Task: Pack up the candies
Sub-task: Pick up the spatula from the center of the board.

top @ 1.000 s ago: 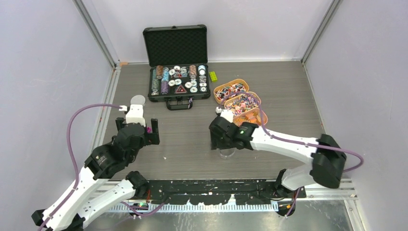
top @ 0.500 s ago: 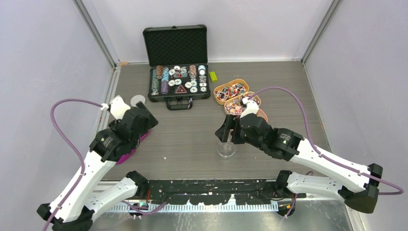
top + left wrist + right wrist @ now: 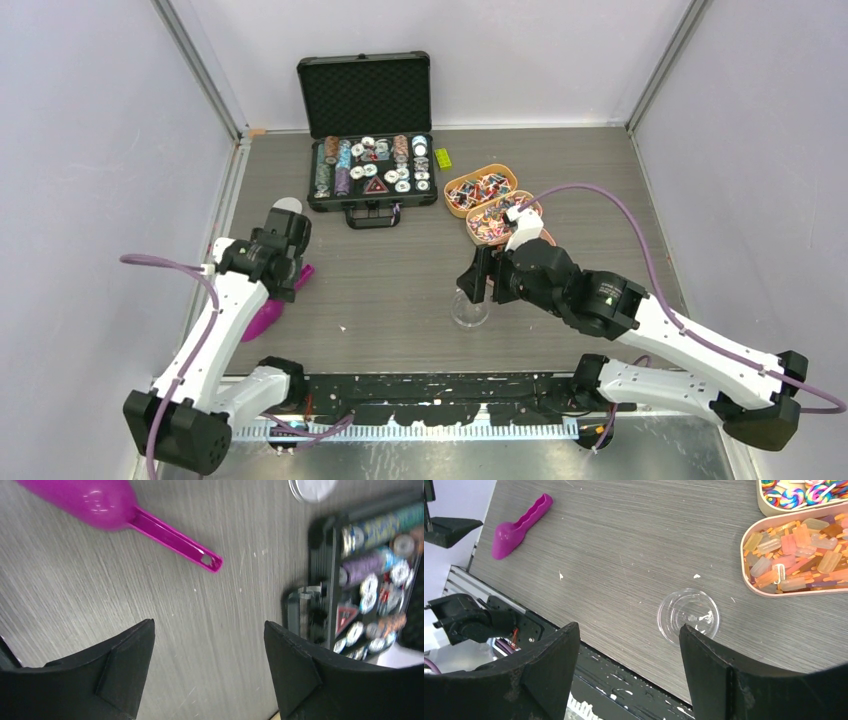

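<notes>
Before the open black case (image 3: 365, 95), the left gripper (image 3: 209, 624) and right gripper (image 3: 629, 627) hang spread and empty; orange trays (image 3: 784, 594) sit right of the case, a magenta scoop (image 3: 504, 532) front-left, a clear cup (image 3: 688, 615) front-right, the candies (image 3: 794, 555) lying in the trays

Setting: enclosed robot test cell, probably a laboratory. Evidence: plain pale wall panels (image 3: 90, 150); aluminium corner framing (image 3: 200, 70); grey wood-grain tabletop (image 3: 400, 290); black mounting rail (image 3: 440, 385) along the near edge.

Scoop (image 3: 264, 319) L; cup (image 3: 469, 311) ctr front; candies (image 3: 481, 187) in trays (image 3: 784, 594) R, behind cup; case (image 3: 365, 95) at back.
</notes>
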Motion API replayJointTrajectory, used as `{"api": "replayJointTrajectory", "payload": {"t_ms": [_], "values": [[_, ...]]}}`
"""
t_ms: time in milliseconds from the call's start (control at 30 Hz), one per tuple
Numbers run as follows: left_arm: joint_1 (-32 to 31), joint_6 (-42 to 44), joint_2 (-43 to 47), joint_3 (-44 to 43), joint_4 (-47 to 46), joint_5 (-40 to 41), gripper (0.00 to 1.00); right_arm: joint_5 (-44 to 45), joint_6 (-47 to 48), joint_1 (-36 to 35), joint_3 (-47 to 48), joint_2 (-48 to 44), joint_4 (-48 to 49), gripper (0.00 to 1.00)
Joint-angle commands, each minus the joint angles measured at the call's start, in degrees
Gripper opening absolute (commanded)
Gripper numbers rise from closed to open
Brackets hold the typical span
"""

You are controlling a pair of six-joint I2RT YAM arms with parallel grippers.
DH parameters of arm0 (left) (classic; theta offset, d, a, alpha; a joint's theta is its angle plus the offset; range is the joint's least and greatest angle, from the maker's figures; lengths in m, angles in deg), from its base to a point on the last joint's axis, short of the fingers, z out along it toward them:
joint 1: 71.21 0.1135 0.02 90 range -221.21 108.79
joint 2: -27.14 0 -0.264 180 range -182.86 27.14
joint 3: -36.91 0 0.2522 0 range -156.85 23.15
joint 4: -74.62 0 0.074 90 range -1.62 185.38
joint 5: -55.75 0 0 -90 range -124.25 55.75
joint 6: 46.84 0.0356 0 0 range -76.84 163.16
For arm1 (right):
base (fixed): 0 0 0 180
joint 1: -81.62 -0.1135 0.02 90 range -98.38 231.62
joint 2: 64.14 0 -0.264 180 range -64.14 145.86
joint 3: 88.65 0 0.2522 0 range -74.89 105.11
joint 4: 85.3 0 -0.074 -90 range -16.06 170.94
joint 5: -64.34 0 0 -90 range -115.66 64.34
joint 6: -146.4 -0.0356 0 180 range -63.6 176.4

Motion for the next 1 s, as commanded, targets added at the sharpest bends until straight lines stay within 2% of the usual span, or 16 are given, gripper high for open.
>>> {"api": "replayJointTrajectory", "payload": {"t_ms": [0, 167, 367, 600, 767, 800, 900, 967], "values": [[4.2, -16.1, -3.5, 0.5, 5.2, 3.7, 0.8, -0.7, 2.9, -0.2, 2.7, -3.2, -1.3, 0.77], [13.3, -13.9, -9.1, 4.0, -2.0, -4.5, 0.8, 3.0, -0.8, -0.2, -0.1, -9.4, -0.1, 0.77], [19.2, -9.8, -17.0, 2.9, -6.0, -6.7, 0.79, 8.1, -5.3, -0.3, -4.0, -13.2, 1.9, 0.77], [20.5, -7.4, -26.0, 3.0, -9.0, -10.5, 0.79, 12.2, -5.4, -0.3, -1.0, -9.6, 0.9, 0.77], [21.1, -5.3, -31.2, 4.6, -14.2, -13.5, 0.76, 11.3, -7.6, -0.2, -0.3, -7.2, 0.6, 0.76], [21.1, -4.9, -31.8, 4.3, -13.8, -13.6, 0.72, 11.3, -7.8, -0.2, -0.4, -6.9, 0.8, 0.76], [21.2, -4.0, -31.6, 3.6, -12.6, -12.9, 0.31, 11.3, -7.7, -0.3, -0.4, -6.1, 1.1, 0.76], [21.1, -2.9, -29.7, 3.4, -12.0, -11.8, 0.21, 11.3, -7.2, -0.3, 0.1, -5.4, 1.3, 0.76]]}}
